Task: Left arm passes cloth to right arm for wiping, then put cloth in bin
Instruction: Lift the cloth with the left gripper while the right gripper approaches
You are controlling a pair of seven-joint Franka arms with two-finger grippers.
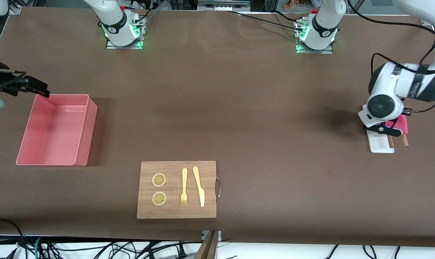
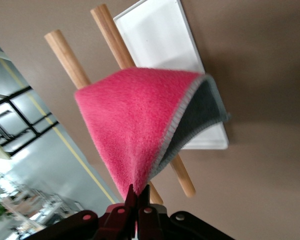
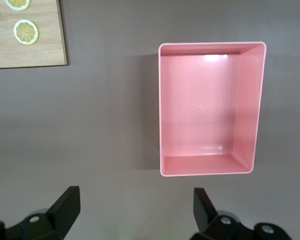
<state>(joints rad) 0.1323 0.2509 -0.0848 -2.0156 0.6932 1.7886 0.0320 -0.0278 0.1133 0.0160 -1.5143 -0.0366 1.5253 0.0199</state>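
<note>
At the left arm's end of the bench, the left pincer (image 2: 136, 200) pinches the cloth (image 2: 140, 120) over the white tray (image 2: 160, 40). The right pincer (image 3: 135, 207) hangs wide beside the bin (image 1: 55, 129), near the opposite end.

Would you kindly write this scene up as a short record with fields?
left gripper: shut on the cloth, lifted over the white tray and two wooden sticks
right gripper: open, waiting beside the bin
bin: nothing in it
board: two lemon slices, a fork, a knife
handover: not yet done
</note>
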